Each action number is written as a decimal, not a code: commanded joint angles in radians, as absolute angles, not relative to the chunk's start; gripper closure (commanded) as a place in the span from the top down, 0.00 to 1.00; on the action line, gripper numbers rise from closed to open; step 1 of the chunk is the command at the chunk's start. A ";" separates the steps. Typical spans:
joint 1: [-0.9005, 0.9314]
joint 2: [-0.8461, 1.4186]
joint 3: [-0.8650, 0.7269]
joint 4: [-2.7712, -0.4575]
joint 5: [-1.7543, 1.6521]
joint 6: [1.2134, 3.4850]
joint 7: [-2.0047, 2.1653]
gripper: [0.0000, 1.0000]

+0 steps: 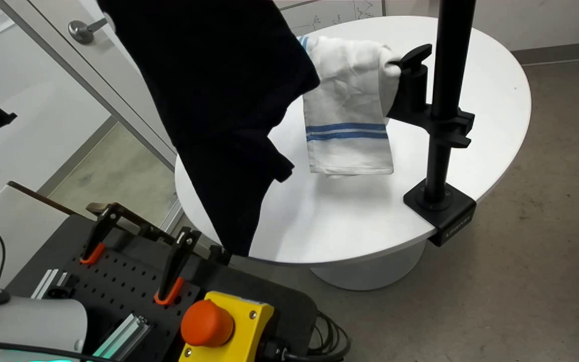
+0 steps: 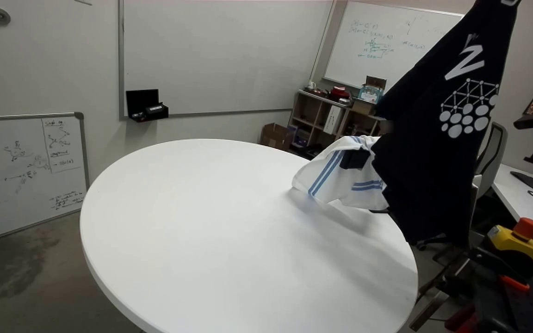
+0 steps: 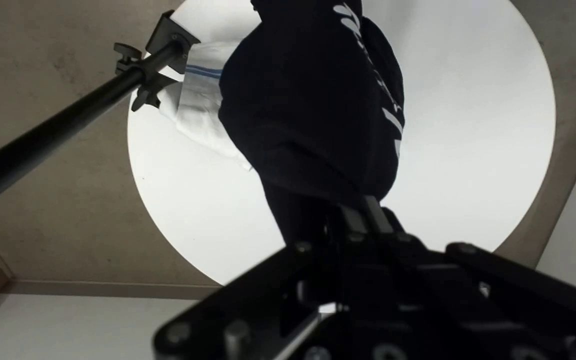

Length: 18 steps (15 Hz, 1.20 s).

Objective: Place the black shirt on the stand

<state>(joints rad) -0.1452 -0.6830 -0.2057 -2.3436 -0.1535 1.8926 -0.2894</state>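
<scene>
The black shirt [image 1: 219, 90] hangs bunched in the air over the edge of the round white table, its upper end cut off by the frame. In an exterior view its white print [image 2: 467, 108] shows. In the wrist view the shirt [image 3: 313, 100] hangs from my gripper [image 3: 368, 215], whose fingers are close together with the cloth at their tips. The gripper is out of frame in both exterior views. The stand [image 1: 443, 110] is a black pole clamped at the table's edge with a short side arm. It also shows in the wrist view [image 3: 83, 120], apart from the shirt.
A white towel with blue stripes [image 1: 347, 100] hangs at the stand's side arm, close beside the shirt. The white table [image 2: 229, 240] lies below. A yellow box with a red button [image 1: 229, 327] and clamps [image 1: 176, 266] sit on the dark base beside it.
</scene>
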 commanded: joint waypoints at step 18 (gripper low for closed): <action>-0.215 0.060 -0.253 -1.690 -0.121 1.752 0.016 0.01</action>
